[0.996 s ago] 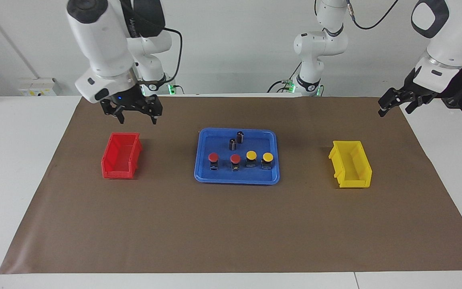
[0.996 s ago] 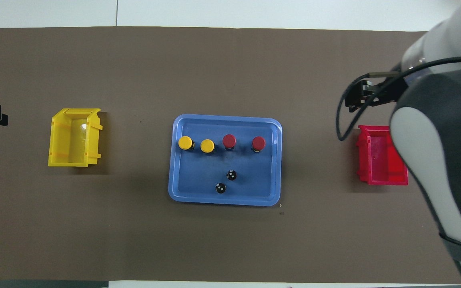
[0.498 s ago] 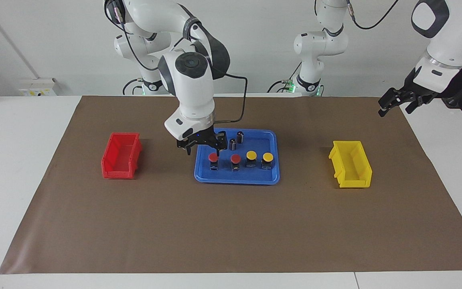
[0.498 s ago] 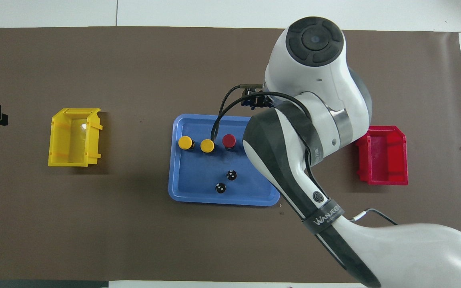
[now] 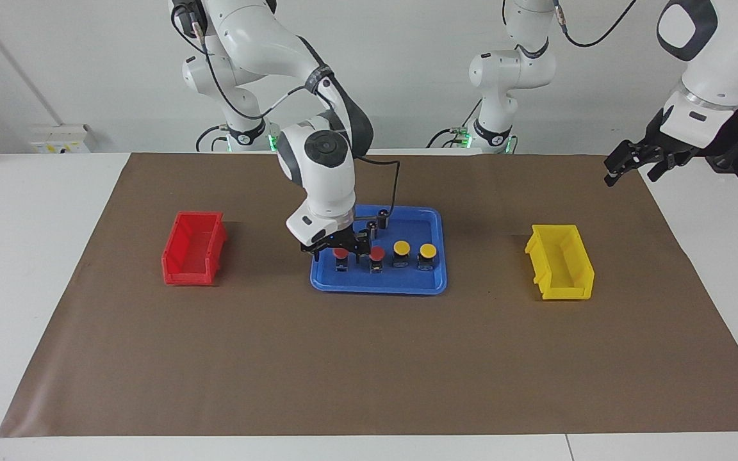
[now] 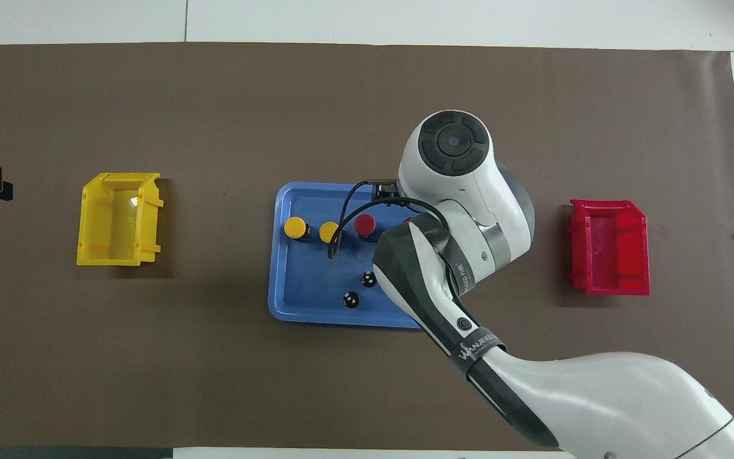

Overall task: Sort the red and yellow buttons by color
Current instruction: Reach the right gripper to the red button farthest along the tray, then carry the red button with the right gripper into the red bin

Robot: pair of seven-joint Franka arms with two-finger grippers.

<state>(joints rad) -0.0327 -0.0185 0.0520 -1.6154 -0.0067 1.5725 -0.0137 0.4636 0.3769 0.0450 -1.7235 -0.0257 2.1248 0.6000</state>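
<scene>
Facing view: the blue tray (image 5: 378, 285) sits at centre frame on the brown mat (image 5: 369, 358) covering the table (image 5: 29, 269). Four buttons stand in a row in the tray's lower half: the outer red button (image 5: 341, 255), the inner red button (image 5: 377, 255), then two yellow buttons (image 5: 401, 248) (image 5: 428, 251) to the right. Two dark cylinders (image 5: 383, 216) stand in the tray's upper half. The right gripper (image 5: 337, 255) is still above the outer red button, fingers apart, coming down to it. The red bin (image 5: 193, 248) lies left of centre, the yellow bin (image 5: 561, 261) right of centre. The left gripper (image 5: 628, 168) waits at upper right, above the mat's corner; its fingers are apart. Overhead view: the right arm (image 6: 462, 255) covers the tray's (image 6: 290, 255) right portion and the outer red button. Visible are both yellow buttons (image 6: 295, 227) (image 6: 328, 231), the inner red button (image 6: 364, 224) and the cylinders (image 6: 351, 299).
</scene>
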